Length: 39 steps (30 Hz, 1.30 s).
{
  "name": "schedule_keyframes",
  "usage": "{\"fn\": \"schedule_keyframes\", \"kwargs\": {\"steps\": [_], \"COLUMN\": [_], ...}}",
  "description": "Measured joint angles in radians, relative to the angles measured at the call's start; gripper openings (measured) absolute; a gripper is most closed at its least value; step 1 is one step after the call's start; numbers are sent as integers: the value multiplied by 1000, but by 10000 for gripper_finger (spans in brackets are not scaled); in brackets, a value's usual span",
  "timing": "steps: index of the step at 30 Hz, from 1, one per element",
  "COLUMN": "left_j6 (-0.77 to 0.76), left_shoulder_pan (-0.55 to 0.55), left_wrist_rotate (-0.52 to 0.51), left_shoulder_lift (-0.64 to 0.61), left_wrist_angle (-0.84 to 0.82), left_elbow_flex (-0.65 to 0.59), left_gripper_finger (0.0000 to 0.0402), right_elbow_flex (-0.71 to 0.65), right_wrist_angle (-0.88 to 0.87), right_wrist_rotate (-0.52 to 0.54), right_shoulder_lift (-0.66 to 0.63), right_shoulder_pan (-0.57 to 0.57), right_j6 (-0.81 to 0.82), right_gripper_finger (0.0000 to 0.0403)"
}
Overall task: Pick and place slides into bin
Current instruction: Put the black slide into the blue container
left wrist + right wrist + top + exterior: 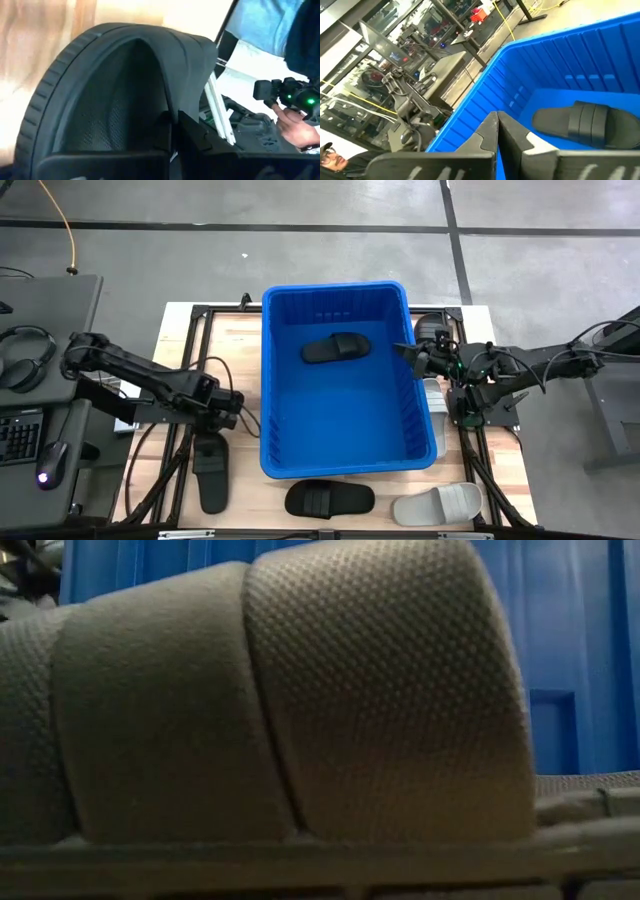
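Note:
The blue bin (345, 455) stands mid-table with one black slide (337, 348) lying flat inside; it also shows in the right wrist view (590, 122). My left gripper (222, 418) is low at the far end of another black slide (210, 472) on the table left of the bin, and shut on it (172, 132). My right gripper (412, 357) hangs over the bin's right rim, shut and empty (497, 125). My left gripper has the black slide's strap near the middle of its toe-side edge (175, 107). One finger seems to lie under the strap and the other outside it. The slide's heel end (213, 500) rests on the table.
A black slide (330, 498) and a light grey slide (437, 503) lie by the near edge. Another grey slide (435, 402) and a dark one (432, 330) lie right of the bin. A slide's textured strap (300, 690) fills the low view, with the bin wall (570, 640) behind.

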Motion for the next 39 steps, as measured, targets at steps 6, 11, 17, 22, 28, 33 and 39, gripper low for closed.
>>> {"fn": "schedule_keyframes", "kwargs": {"steps": [6,11,17,22,28,33,39], "left_j6": [-37,-55,-66,-103,-176,-198,-246], "left_shoulder_pan": [0,0,0,0,0,0,0], "left_wrist_rotate": [-33,-101,-132,-149,-173,-188,-221], "left_shoulder_lift": [-95,-122,-126,-126,-126,-126,-120], "left_wrist_angle": [-111,-212,-295,-290,-288,-289,-293], "left_elbow_flex": [109,230,358,450,561,666,791], "left_gripper_finger": [0,0,0,0,0,0,0], "right_elbow_flex": [0,0,0,0,0,0,0], "right_wrist_angle": [0,0,1,15,27,38,33], "right_wrist_rotate": [28,36,21,68,69,90,52], "right_shoulder_lift": [0,0,0,-1,0,5,27], "right_shoulder_pan": [0,0,0,0,-7,-7,-7], "right_j6": [-23,-34,-41,-33,-17,2,-1], "right_gripper_finger": [0,0,0,0,0,0,0]}}
